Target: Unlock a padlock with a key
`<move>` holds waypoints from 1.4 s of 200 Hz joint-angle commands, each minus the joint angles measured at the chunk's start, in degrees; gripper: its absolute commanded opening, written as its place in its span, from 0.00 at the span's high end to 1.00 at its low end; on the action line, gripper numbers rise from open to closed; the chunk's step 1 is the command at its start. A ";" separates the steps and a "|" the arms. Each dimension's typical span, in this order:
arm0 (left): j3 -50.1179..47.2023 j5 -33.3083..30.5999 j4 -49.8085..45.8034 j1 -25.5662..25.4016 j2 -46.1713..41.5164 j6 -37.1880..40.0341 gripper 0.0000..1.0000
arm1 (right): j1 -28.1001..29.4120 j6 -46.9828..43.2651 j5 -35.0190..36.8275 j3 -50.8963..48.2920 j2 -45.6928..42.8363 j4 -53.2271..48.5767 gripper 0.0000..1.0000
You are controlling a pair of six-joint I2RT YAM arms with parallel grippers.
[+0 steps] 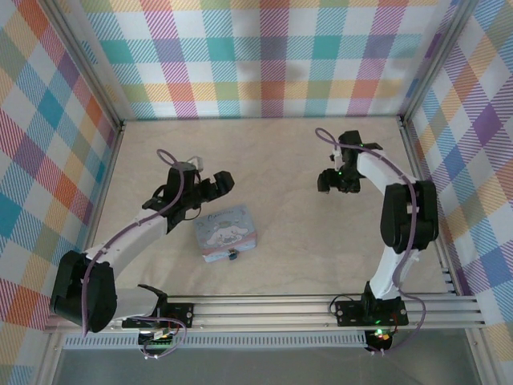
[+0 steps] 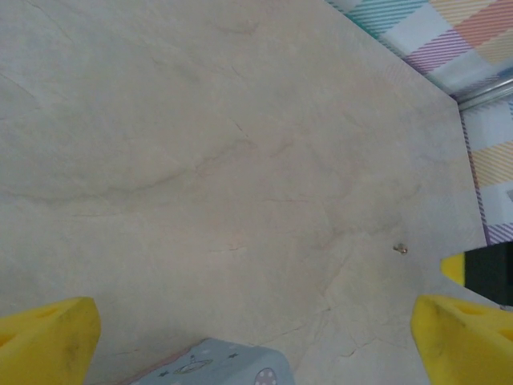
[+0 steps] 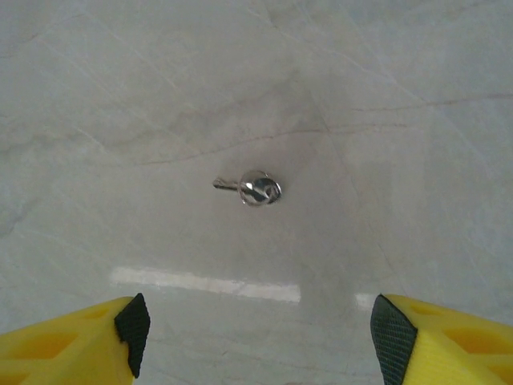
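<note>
The key point(image 3: 250, 189), small and silvery with a round head, lies flat on the pale table ahead of my right gripper point(image 3: 260, 329). That gripper's yellow fingers point(image 3: 449, 341) stand wide apart with nothing between them; from above, the right gripper point(image 1: 330, 180) hovers low at the right rear. The padlock point(image 1: 231, 255), tiny and dark blue, hangs at the near edge of a pale blue tin point(image 1: 225, 232). My left gripper point(image 1: 216, 186) is open just behind the tin. Its wrist view shows the left gripper point(image 2: 255, 314) over the tin's corner point(image 2: 228, 366), with the key point(image 2: 401, 249) as a far speck.
Plaid walls point(image 1: 264, 56) enclose the table on three sides. An aluminium rail point(image 1: 321, 309) runs along the near edge by the arm bases. Bare marbled tabletop point(image 1: 272, 160) lies between the two grippers.
</note>
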 commanded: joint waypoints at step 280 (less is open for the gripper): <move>4.79 -3.26 -2.82 -3.31 -0.74 0.87 0.00 | 2.85 -3.53 4.73 13.55 15.03 -6.86 0.62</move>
